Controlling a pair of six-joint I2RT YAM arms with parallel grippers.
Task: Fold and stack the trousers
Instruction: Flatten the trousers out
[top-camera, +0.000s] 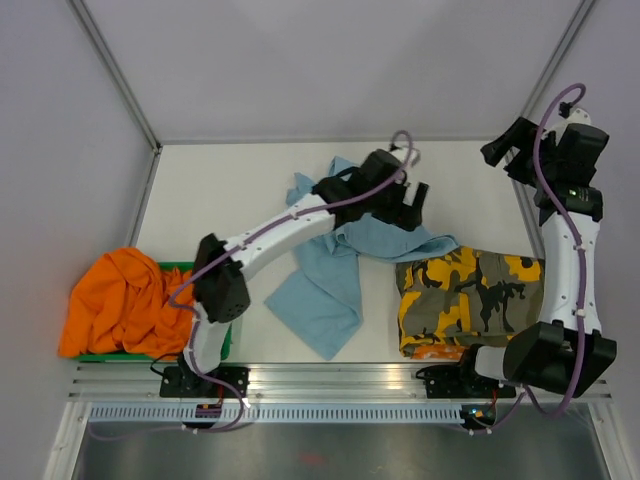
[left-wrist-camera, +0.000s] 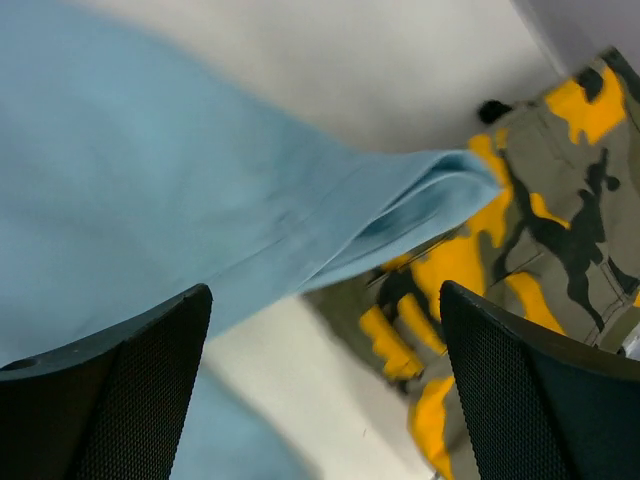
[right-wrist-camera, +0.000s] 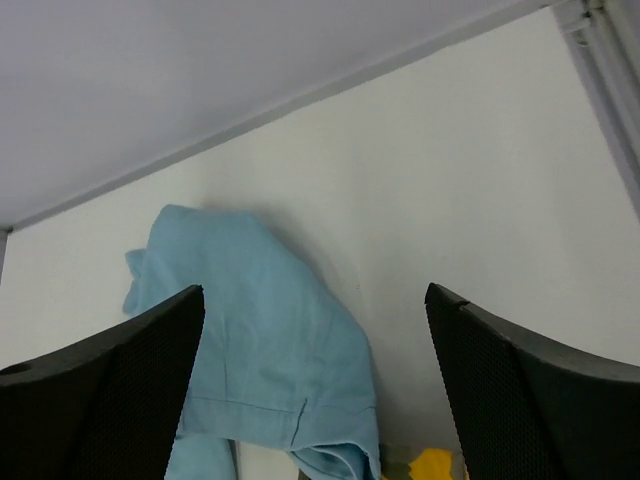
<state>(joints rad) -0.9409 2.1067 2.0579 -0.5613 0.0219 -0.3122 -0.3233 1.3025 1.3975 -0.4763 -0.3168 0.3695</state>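
Your left claw (left-wrist-camera: 322, 330) stands wide open, gripping nothing, well above the blue trousers (top-camera: 330, 270), which sprawl crumpled across the middle of the surface (top-camera: 230, 190). One blue fold below that claw reaches over the edge of the camouflage pair (top-camera: 470, 295), folded at the near right. Your right claw (right-wrist-camera: 315, 300) is open too, hovering well apart at the far right corner. The orange pair (top-camera: 120, 300) lies heaped at the near left.

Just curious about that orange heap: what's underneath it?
A green tray shows beneath the orange trousers, its rim peeking out at their far and near edges. The cloth hides the rest, so anything else inside cannot be seen.
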